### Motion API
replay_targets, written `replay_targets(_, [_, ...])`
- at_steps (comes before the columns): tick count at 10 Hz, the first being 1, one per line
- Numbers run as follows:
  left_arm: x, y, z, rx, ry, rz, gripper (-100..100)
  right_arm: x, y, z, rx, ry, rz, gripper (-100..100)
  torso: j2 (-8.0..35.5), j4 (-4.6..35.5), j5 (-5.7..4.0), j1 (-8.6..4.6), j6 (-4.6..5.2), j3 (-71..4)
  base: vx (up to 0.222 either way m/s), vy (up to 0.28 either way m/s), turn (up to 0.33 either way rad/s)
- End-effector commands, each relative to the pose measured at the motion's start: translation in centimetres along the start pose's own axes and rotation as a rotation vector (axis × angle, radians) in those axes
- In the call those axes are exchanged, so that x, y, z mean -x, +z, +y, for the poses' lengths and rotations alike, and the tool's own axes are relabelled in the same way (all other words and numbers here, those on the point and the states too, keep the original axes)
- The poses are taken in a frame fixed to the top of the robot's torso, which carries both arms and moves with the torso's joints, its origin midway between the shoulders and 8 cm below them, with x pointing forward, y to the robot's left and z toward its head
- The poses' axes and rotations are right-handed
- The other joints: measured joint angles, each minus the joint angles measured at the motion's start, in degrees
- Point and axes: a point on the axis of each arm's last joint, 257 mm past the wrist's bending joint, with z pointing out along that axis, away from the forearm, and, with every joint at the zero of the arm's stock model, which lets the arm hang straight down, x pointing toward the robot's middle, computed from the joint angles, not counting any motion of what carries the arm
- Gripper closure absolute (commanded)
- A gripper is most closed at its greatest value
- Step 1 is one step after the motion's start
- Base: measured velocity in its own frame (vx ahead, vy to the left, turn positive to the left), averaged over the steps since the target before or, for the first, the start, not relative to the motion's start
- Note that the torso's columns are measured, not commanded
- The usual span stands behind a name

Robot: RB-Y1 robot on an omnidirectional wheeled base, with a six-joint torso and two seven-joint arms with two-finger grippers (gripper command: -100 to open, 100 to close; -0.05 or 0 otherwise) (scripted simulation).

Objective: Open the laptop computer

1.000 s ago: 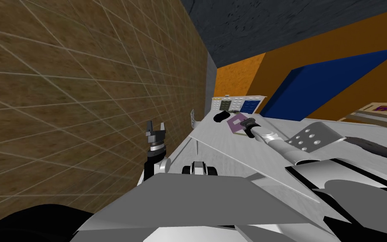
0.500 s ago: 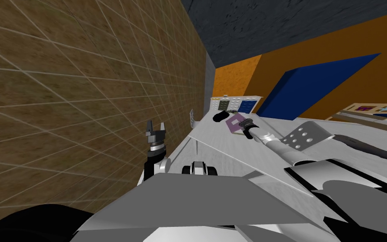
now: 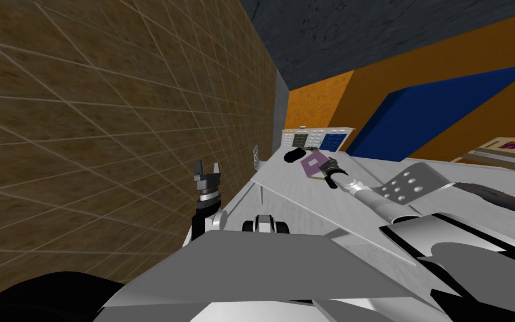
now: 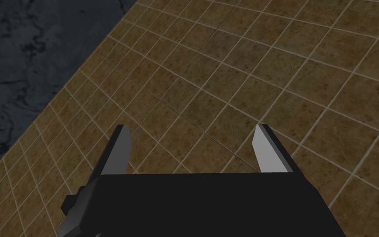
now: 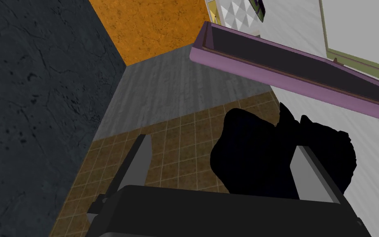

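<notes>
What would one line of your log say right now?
right gripper open, near purple laptop | left gripper open, beside tiled wall | black object on white table by laptop

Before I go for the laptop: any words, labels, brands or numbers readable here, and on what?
None can be read.
The purple laptop shows no brand or label.
The green and blue panels behind it carry small marks, too small to tell as text.
The framed picture shows only coloured shapes.
</notes>
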Motion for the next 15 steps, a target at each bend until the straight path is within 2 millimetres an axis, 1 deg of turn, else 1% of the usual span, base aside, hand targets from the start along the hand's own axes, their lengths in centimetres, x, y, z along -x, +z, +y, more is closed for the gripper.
replay_targets(1, [0.0, 0.0, 0.0, 0.0, 0.0, 0.0, 0, -0.8, -0.5, 0.5, -0.01, -0.079, 0.013, -100, 0.0, 0.0, 0.01, 0.03, 0.02, 0.0, -0.016, -0.036, 0.072])
replay_targets(4, [0.0, 0.0, 0.0, 0.0, 0.0, 0.0, 0, -1.8, -1.1, 1.2, -0.017, -0.171, 0.026, -100, 0.1, 0.0, -0.02, -0.06, 0.01, 0.1, -0.028, -0.045, 0.072])
replay_targets(6, [0.0, 0.0, 0.0, 0.0, 0.0, 0.0, 0, -2.8, -1.7, 1.9, -0.025, -0.273, 0.035, -100, 0.1, 0.0, -0.01, -0.05, -0.01, 0.0, -0.034, -0.058, 0.114])
replay_targets(7, [0.0, 0.0, 0.0, 0.0, 0.0, 0.0, 0, -3.0, -1.8, 2.0, -0.028, -0.294, 0.035, -100, 0.1, 0.0, -0.01, -0.06, 0.02, 0.0, -0.03, -0.044, 0.06])
replay_targets(11, [0.0, 0.0, 0.0, 0.0, 0.0, 0.0, 0, -4.2, -2.9, 3.1, -0.043, -0.466, 0.039, -100, 0.0, -0.1, -0.2, -0.29, 0.22, 0.0, -0.034, -0.046, 0.091])
replay_targets(12, [0.0, 0.0, 0.0, 0.0, 0.0, 0.0, 0, -4.2, -2.9, 3.1, -0.043, -0.466, 0.039, -100, 0.0, -0.1, -0.2, -0.33, 0.24, 0.0, -0.029, -0.043, 0.047])
replay_targets(14, [0.0, 0.0, 0.0, 0.0, 0.0, 0.0, 0, -5.0, -3.8, 3.9, -0.051, -0.576, 0.037, -100, 0.0, -0.1, -0.22, -0.39, 0.27, 0.0, -0.035, -0.052, 0.098])
replay_targets(15, [0.0, 0.0, 0.0, 0.0, 0.0, 0.0, 0, -5.0, -3.8, 3.9, -0.051, -0.576, 0.037, -100, 0.0, -0.1, -0.22, -0.43, 0.2, 0.0, -0.029, -0.043, 0.057])
